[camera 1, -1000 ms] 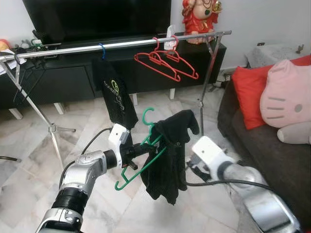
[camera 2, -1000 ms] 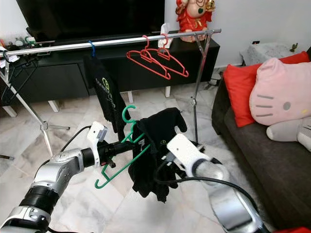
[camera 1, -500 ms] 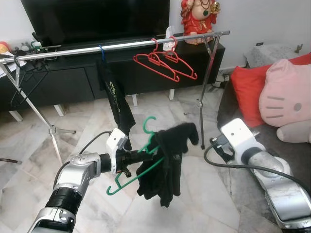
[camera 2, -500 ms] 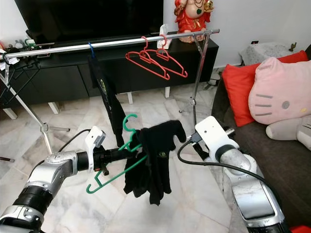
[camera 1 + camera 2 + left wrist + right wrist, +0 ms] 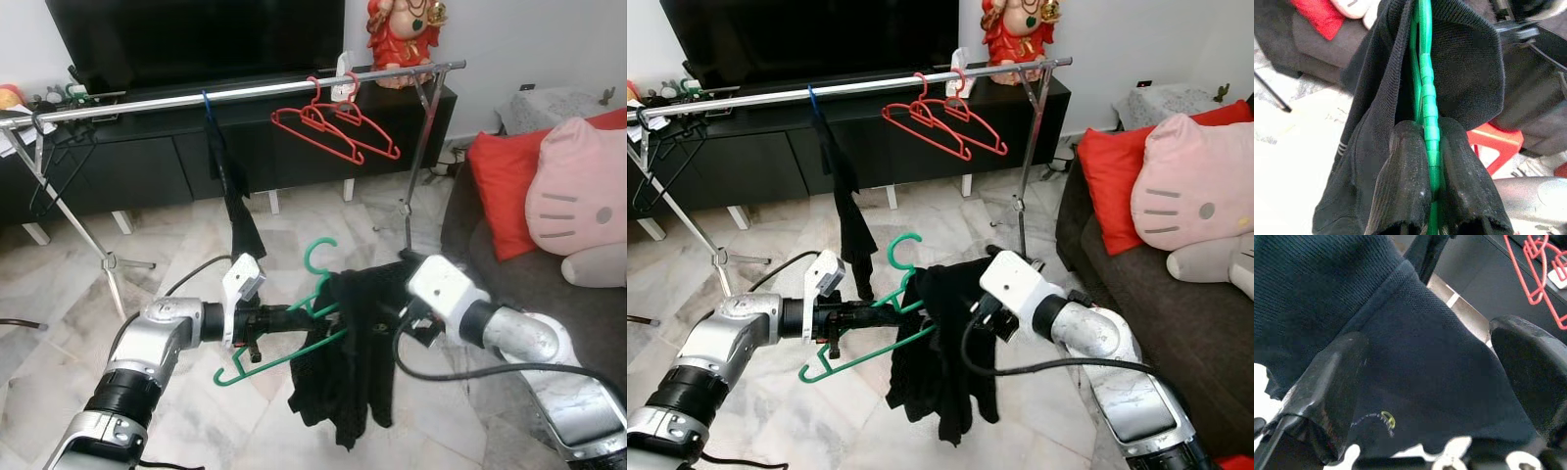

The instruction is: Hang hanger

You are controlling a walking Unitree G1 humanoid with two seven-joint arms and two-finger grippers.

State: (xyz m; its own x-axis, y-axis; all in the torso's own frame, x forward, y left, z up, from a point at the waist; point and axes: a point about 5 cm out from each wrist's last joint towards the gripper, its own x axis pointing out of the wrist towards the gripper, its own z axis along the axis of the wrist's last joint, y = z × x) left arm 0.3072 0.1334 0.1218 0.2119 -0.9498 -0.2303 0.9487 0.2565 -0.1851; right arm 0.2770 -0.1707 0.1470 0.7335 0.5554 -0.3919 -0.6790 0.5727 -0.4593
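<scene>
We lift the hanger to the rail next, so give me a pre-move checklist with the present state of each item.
1. Left hand shut on the green hanger: ok, both fingers pinch its bar.
2. Black garment draped over the hanger: ok, though it hangs bunched toward one end.
3. Right hand free of the garment: not ok, its open fingers straddle the cloth.
4. Hanger hook unobstructed: ok, it stands free above the garment.
5. Free stretch on the rail: ok, bare between the hanging dark garment and the red hangers.
6. Hanger level: not ok, it tilts down toward the robot's left.
</scene>
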